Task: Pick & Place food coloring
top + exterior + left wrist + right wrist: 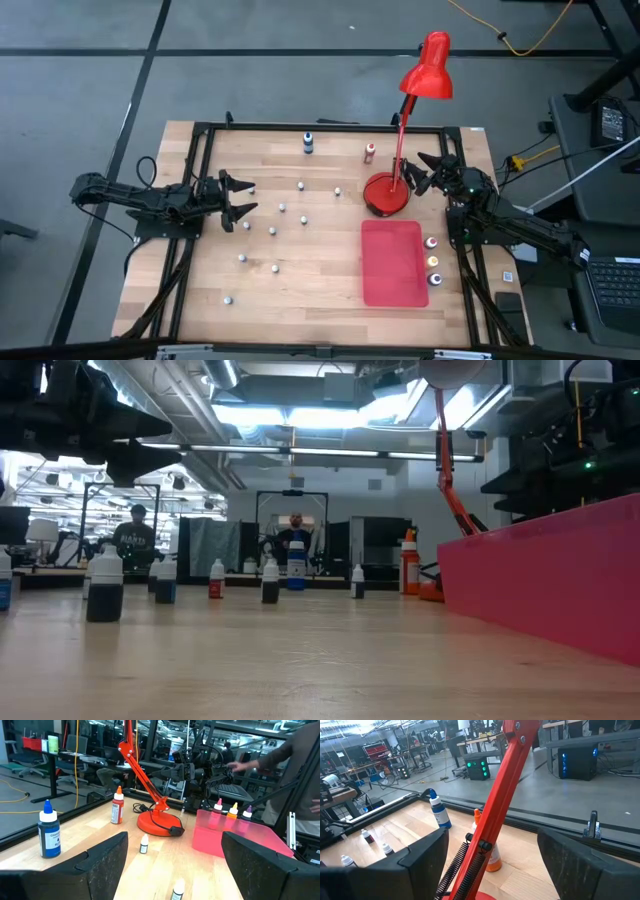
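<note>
Bottles scattered, both grippers empty

Food coloring bottles (pixel 272 231) lie strewn across the wooden table (pixel 300 290); most show from above only as pale specks, colours unreadable. A blue bottle (pixel 308 144) and a red one (pixel 369 151) stand near the far edge, three more (pixel 433 261) just beside the red mat (pixel 394 262). Left gripper (pixel 243 199) and right gripper (pixel 419 173), by the lamp base (pixel 386 193), both gape wide, holding nothing.
</note>
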